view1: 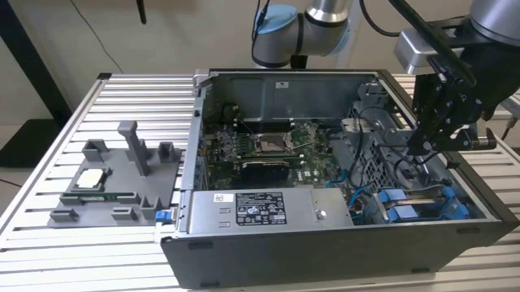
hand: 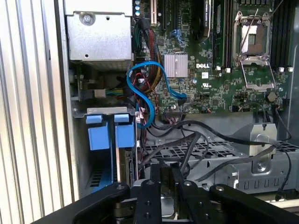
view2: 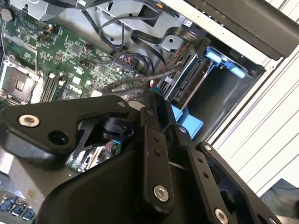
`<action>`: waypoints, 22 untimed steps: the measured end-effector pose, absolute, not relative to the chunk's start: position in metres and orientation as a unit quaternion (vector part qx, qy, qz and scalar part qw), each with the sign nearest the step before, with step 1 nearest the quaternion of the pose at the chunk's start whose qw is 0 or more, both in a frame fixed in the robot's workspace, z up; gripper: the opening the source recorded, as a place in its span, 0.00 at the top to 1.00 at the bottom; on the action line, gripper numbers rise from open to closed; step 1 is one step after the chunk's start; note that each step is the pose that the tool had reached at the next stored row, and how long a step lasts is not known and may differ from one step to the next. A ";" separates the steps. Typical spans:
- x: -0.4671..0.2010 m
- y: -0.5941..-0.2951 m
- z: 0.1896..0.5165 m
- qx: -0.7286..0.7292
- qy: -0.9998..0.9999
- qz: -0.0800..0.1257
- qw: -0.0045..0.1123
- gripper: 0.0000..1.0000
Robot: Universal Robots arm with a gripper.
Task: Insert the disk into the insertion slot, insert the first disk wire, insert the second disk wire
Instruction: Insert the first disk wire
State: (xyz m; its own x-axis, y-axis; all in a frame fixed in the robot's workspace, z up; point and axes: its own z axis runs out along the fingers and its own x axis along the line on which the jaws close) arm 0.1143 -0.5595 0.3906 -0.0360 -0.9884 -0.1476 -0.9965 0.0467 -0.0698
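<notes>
We are looking into an open computer case (view1: 325, 258) that is lying on its side on a slatted table (view1: 49, 243). That leaves its inside facing up, so the arm can reach in from above. The gripper (view1: 429, 146) is hanging over the open case, at the exterior view's right, just above the corner where the blue fittings are sitting. In the first wrist view its fingers (hand: 155, 191) are running side by side with only a thin gap between them. We are reading them as drawn narrow, though we cannot tell whether a wire is pinched there. The disk (hand: 125, 137) is standing on edge in the insertion slot (hand: 99, 175), with its blue carrier tabs facing the open side. We are judging it to be seated, so the first step appears done. Loose black wires (hand: 196, 140) are trailing across the perforated metal between the slot and the green motherboard (hand: 210, 84), close in front of the gripper. A blue cable (hand: 149, 93) is looping near the slot's end. We are taking the gripper's place here as work on the wires.
</notes>
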 end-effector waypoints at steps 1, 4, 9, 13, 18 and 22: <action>0.114 -0.559 0.391 -0.690 0.719 0.026 0.078 0.80; 0.114 -0.559 0.391 -0.690 0.719 0.026 0.078 0.80; 0.114 -0.559 0.391 -0.690 0.719 0.026 0.078 0.80; 0.115 -0.560 0.390 -0.690 0.719 0.026 0.078 0.80; 0.117 -0.560 0.387 -0.690 0.719 0.026 0.078 0.80; 0.119 -0.560 0.385 -0.690 0.719 0.025 0.078 0.80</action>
